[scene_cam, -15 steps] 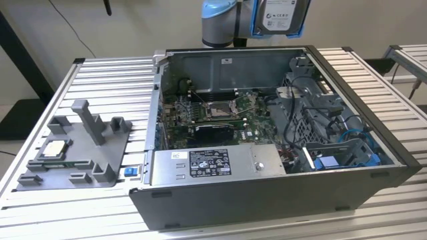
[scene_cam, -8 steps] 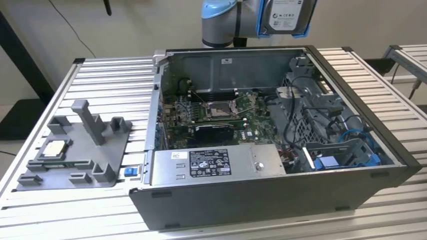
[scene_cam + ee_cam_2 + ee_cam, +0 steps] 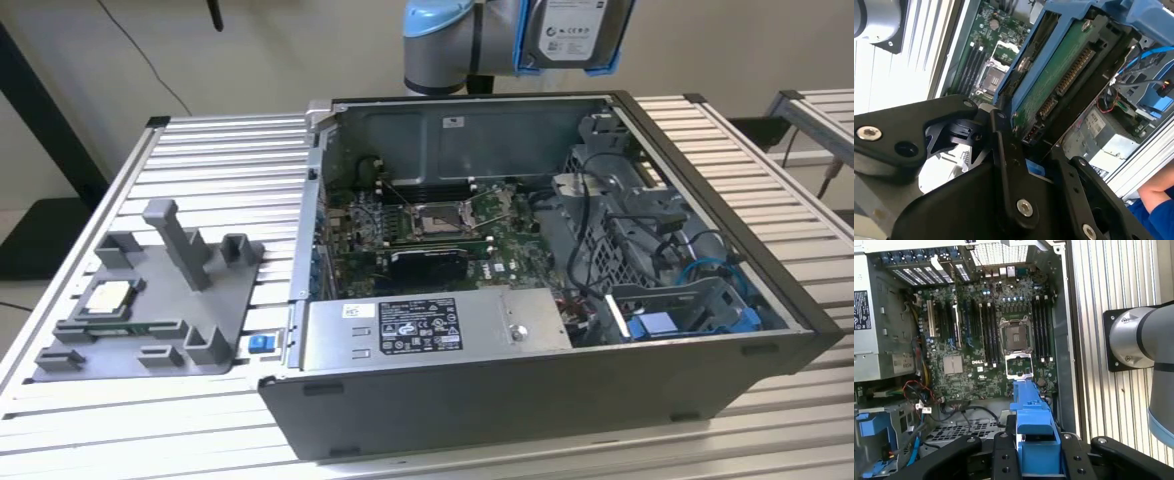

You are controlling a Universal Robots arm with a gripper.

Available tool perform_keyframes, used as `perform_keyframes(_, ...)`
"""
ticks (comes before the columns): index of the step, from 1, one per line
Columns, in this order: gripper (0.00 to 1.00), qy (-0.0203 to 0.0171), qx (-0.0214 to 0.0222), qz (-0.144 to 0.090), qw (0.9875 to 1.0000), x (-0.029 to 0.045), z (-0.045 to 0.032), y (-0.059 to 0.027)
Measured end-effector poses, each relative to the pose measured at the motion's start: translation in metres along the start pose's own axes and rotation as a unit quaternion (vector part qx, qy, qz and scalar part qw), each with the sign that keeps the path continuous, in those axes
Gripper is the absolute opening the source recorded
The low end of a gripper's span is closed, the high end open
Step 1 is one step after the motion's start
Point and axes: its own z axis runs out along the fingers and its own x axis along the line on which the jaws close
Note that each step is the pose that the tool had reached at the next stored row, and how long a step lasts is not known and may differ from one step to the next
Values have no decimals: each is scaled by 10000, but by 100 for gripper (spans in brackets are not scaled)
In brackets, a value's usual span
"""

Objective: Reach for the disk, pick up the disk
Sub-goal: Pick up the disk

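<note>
one disk (image 3: 1054, 75) in end effector (image 3: 1019, 150)

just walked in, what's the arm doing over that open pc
The arm's gripper is shut on the disk, a silver hard drive in a blue frame, and holds it in the air above the back edge of the open computer case. In the second wrist view the drive's green circuit-board underside faces the camera. The motherboard lies exposed below.

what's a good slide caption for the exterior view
Robot gripper holds the disk lifted above the open computer case on the slatted table.
</note>
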Motion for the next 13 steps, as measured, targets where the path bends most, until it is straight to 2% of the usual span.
perform_keyframes(8, 0, 0, 0, -1, 10000, 2, 2, -6)
perform_keyframes(13, 0, 0, -1, 0, 10000, 34, 3, -24)
